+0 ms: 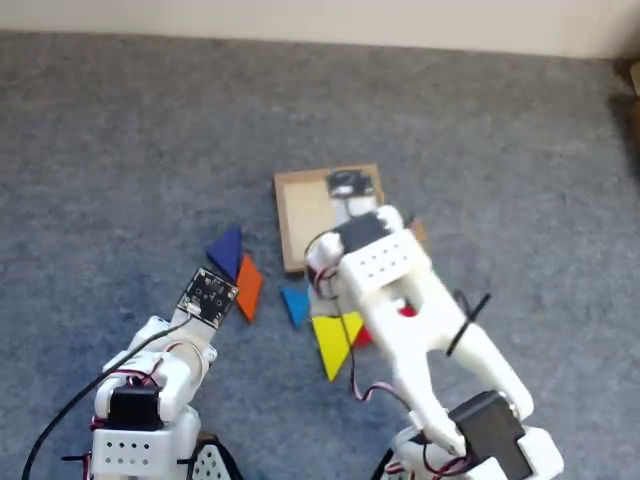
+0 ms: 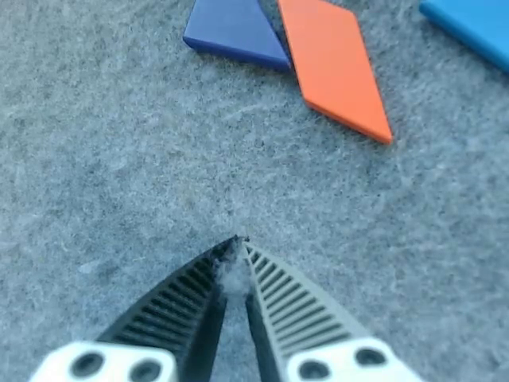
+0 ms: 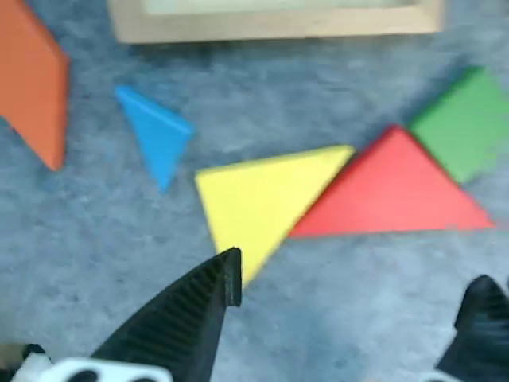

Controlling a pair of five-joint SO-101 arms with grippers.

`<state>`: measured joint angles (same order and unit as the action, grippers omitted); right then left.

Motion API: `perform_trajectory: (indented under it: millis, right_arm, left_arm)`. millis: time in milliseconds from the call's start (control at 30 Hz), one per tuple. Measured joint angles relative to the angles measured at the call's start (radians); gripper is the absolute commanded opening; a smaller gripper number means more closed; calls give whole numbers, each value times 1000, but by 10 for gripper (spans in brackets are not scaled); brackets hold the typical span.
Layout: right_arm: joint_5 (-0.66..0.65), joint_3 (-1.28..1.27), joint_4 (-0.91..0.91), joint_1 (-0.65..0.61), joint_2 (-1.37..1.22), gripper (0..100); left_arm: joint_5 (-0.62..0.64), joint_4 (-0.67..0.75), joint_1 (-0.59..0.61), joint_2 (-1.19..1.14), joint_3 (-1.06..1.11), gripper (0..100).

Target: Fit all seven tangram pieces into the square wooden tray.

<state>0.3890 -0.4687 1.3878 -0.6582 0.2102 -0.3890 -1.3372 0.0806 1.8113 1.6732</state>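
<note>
Where carpet (image 2: 119, 159) lies bare: left gripper (image 2: 236, 248), jaws closed, empty.
Right gripper (image 3: 356, 286): jaws wide, empty, one tip at yellow triangle (image 3: 262, 199) edge.

My gripper (image 2: 236, 248) is pointing, fingers pressed together, across grey carpet (image 2: 103, 159) at a dark blue triangle (image 2: 232, 28) lying against an orange piece (image 2: 334, 68).

Tabletop (image 1: 120, 150): covered edge to edge in grey, felt-like fabric with fibrous, mottled texture. Pale beige band (image 1: 300, 18) runs along far edge. Small brown object (image 1: 635, 85) at right edge. Lighting even, shadows soft.
</note>
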Motion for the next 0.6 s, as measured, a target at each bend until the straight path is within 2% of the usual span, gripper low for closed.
perform_trajectory:
  millis: [200,333,600]
  right_arm:
    - [112,-68,-157,-69,-40,414]
    - [163,-69,-201,-80,-157,414]
    - [249,-43,-235,-80,-232,414]
  left_arm:
    - [0,0,0,0,0,6]
    - [0,0,0,0,0,6]
    - [0,0,0,0,0,6]
